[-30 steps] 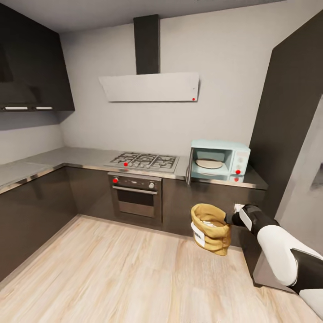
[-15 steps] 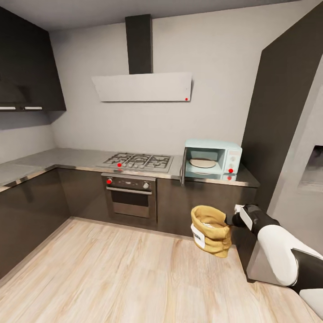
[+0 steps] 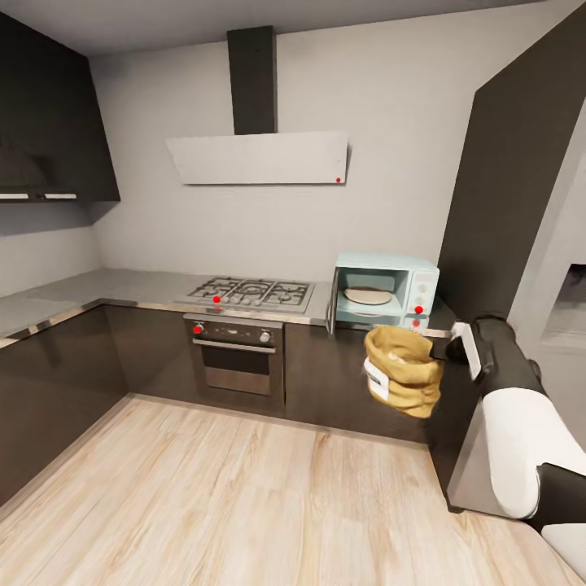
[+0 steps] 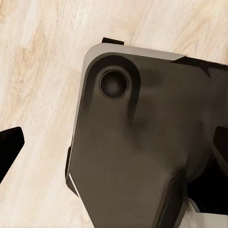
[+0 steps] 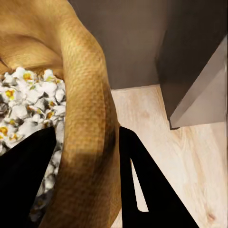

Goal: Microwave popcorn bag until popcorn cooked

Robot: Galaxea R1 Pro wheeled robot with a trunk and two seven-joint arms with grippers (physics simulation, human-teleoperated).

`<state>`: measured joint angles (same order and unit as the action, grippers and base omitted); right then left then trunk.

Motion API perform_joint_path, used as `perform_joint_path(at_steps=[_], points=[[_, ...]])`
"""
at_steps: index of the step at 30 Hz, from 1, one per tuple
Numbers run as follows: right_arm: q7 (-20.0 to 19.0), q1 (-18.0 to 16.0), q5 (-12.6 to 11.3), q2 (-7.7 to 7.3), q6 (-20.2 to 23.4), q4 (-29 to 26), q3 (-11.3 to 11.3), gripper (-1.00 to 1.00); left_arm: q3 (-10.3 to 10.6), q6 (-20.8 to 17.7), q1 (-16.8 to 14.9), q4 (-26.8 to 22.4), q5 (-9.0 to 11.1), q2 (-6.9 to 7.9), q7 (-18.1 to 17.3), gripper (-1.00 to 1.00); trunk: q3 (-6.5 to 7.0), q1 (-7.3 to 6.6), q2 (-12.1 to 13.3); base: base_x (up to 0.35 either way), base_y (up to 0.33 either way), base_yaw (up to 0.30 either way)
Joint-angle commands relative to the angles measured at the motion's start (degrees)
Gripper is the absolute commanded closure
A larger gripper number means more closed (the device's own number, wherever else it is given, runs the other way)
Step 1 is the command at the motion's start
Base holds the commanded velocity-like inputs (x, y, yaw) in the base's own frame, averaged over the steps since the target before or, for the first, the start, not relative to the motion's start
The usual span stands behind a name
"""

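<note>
In the head view, the right gripper [image 3: 446, 350] is holding the popcorn bag [image 3: 403, 370] in the air at the right-centre of the frame, in front of the dark cabinets and just below the countertop [image 3: 122, 286] edge. The bag is hanging slightly tilted, its rolled rim open and its white label facing lower left. The right wrist view is showing the two dark fingers [image 5: 142, 185] pinching the bag's rolled rim [image 5: 88, 142], one finger inside the sack and one outside. Inside the sack, popcorn [image 5: 28, 102] is lying heaped, whitish pieces with yellow spots.

The microwave [image 3: 382, 293] is sitting on the countertop just above the bag in the frame, its door [image 3: 331, 303] swung open to the left. Inside its cavity a round pale turntable plate [image 3: 368, 295] is resting; a red light [image 3: 418, 309] is glowing on its side panel.

In the left wrist view, the left gripper's dark finger tips [image 4: 9, 147] are showing at opposite edges of the frame, spread wide apart, above the robot's dark base [image 4: 142, 156] and the wooden floor [image 4: 42, 61].
</note>
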<state>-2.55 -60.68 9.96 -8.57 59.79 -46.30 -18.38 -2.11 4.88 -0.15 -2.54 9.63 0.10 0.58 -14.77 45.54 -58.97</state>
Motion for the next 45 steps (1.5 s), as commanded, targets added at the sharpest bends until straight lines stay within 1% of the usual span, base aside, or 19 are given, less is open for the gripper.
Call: perform_joint_path(at_steps=[1, 3, 5, 9, 11, 13, 16, 18, 21, 23, 25, 28, 36, 45], points=[[-0.26, -0.04, 0.33, 0.17, 0.21, -1.67, -0.08, 1.00, -0.17, 0.13, -0.02, -0.01, 0.22, -0.01, 0.03, -1.00, -0.07, 0.01, -0.04, 0.000, 0.000, 0.000], [-0.23, -0.03, 0.33, 0.47, 0.21, -4.16, -0.05, 1.00, -0.17, 0.13, -0.02, -0.01, 0.22, -0.01, 0.03, -1.00, -0.07, 0.01, -0.04, 0.000, 0.000, 0.000], [-0.18, -0.04, 0.33, 0.59, 0.21, -5.19, 0.00, 1.00, -0.17, 0.13, -0.02, -0.01, 0.22, -0.01, 0.03, -1.00, -0.07, 0.01, -0.04, 0.000, 0.000, 0.000], [-0.04, -0.42, 0.21, 0.59, 0.21, -4.53, 0.01, 1.00, -0.17, 0.13, -0.02, -0.01, 0.22, -0.01, 0.03, -1.00, -0.07, 0.01, -0.04, 0.000, 0.000, 0.000], [0.18, -2.33, 0.28, 0.59, 0.21, -3.77, 0.06, 1.00, -0.17, 0.13, -0.02, -0.01, 0.22, -0.01, 0.03, -1.00, -0.07, 0.01, -0.04, 0.000, 0.000, 0.000], [0.37, -5.50, 0.33, 0.60, 0.21, -0.23, 0.09, 1.00, -0.17, 0.13, -0.02, -0.01, 0.22, -0.01, 0.03, -1.00, -0.07, 0.01, -0.04, 0.000, 0.000, 0.000], [0.73, -10.75, 0.76, 0.58, 0.21, 8.44, 0.14, 1.00, -0.17, 0.13, -0.02, -0.01, 0.22, -0.01, 0.03, -1.00, -0.07, 0.01, -0.04, 0.000, 0.000, 0.000], [1.20, -12.70, 0.79, 0.57, 0.21, 11.07, 0.15, 1.00, -0.17, 0.13, -0.02, -0.01, 0.22, -0.01, 0.03, -1.00, -0.07, 0.01, -0.04, 0.000, 0.000, 0.000], [3.50, -15.30, 0.70, 0.59, 0.21, 13.63, 0.11, 1.00, -0.17, 0.13, -0.02, -0.01, 0.22, -0.01, 0.03, -1.00, -0.07, 0.01, -0.04, 0.000, 0.000, 0.000], [4.53, -17.65, 0.68, 0.51, 0.21, 17.89, 0.10, 1.00, -0.17, 0.13, -0.02, -0.01, 0.22, -0.01, 0.03, -1.00, -0.07, 0.01, -0.04, 0.000, 0.000, 0.000], [5.21, -18.38, 0.68, 0.45, 0.21, 20.22, 0.10, 1.00, -0.17, 0.13, -0.02, -0.01, 0.22, -0.01, 0.03, -1.00, -0.07, 0.01, -0.04, 0.000, 0.000, 0.000], [6.39, -18.70, 0.70, 0.71, 0.21, 21.21, 0.05, 1.00, -0.17, 0.13, -0.02, -0.01, 0.22, -0.01, 0.03, -1.00, -0.07, 0.01, -0.04, 0.000, 0.000, 0.000], [6.41, -18.77, 0.44, 0.92, 0.21, 19.89, -0.13, 1.00, -0.17, 0.13, -0.02, -0.01, 0.22, -0.01, 0.03, -1.00, -0.07, 0.01, -0.04, 0.000, 0.000, 0.000], [6.20, -18.77, 0.41, 1.01, 0.21, 14.89, -0.15, 1.00, -0.17, 0.13, -0.02, -0.01, 0.22, -0.16, 0.03, -1.00, -0.07, 0.01, -0.04, 0.000, 0.000, 0.000]])
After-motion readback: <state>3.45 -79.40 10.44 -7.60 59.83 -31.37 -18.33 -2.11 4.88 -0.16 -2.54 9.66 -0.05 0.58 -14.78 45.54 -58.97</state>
